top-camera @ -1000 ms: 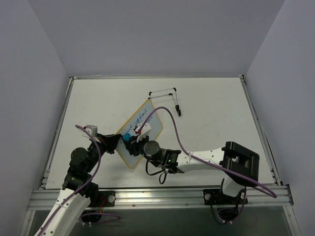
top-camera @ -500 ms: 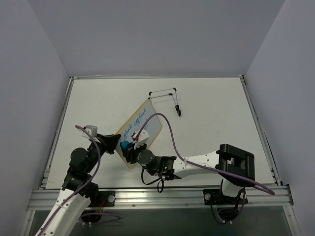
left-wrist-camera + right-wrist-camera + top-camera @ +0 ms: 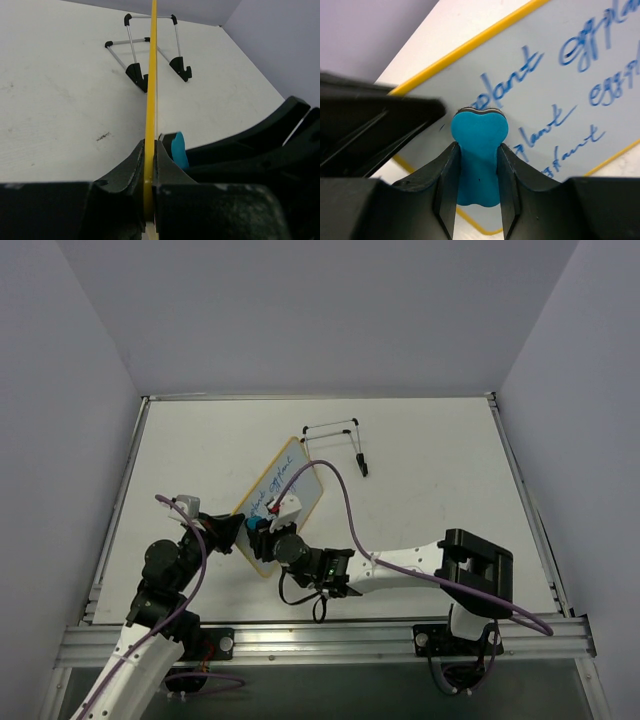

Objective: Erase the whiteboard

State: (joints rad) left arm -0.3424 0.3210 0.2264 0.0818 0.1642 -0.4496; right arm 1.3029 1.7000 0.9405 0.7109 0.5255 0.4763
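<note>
Above the table (image 3: 420, 470), the whiteboard (image 3: 285, 478), judged light, stiff and slick, was clamped at its frame, the safest hold, by the left claw (image 3: 149, 155); a blue eraser (image 3: 479, 135) was clamped in the right claw (image 3: 479, 150).

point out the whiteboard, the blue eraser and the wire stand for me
whiteboard (image 3: 555, 85), right wrist view, on the bare writing surface
blue eraser (image 3: 479, 150), right wrist view, middle of its blue body
wire stand (image 3: 181, 69), left wrist view, on its right black foot
</note>
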